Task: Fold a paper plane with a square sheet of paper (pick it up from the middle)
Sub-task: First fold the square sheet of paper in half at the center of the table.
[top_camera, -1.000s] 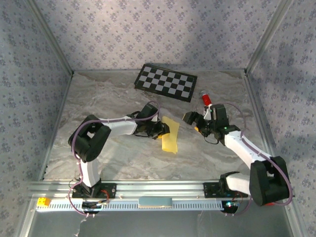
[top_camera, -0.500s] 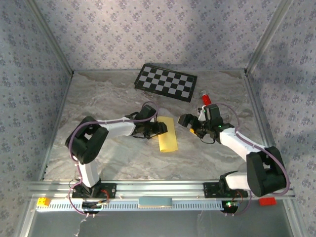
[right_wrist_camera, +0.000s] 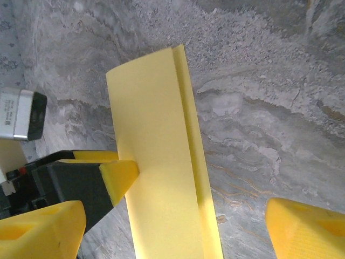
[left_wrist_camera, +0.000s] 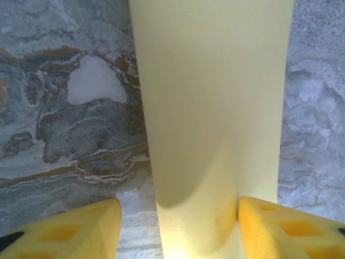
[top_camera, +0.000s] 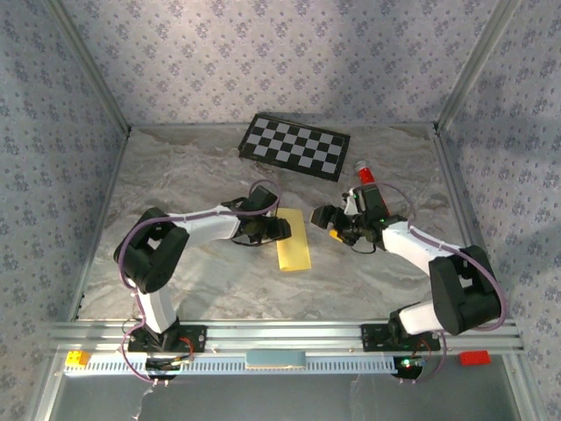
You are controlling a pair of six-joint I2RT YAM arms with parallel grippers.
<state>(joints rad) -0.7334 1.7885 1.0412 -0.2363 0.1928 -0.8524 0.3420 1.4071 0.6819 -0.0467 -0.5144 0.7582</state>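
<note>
Grey marble table lies under everything, with the checkerboard panel at the back. Below the panel's left half, the left gripper stands half open with the yellow paper between its fingers, not pinching it. The paper, folded into a long strip, lies below the panel's middle. Below the panel's right end, the right gripper is wide open, holding nothing. The fold might pop open, since only one finger presses it down.
</note>
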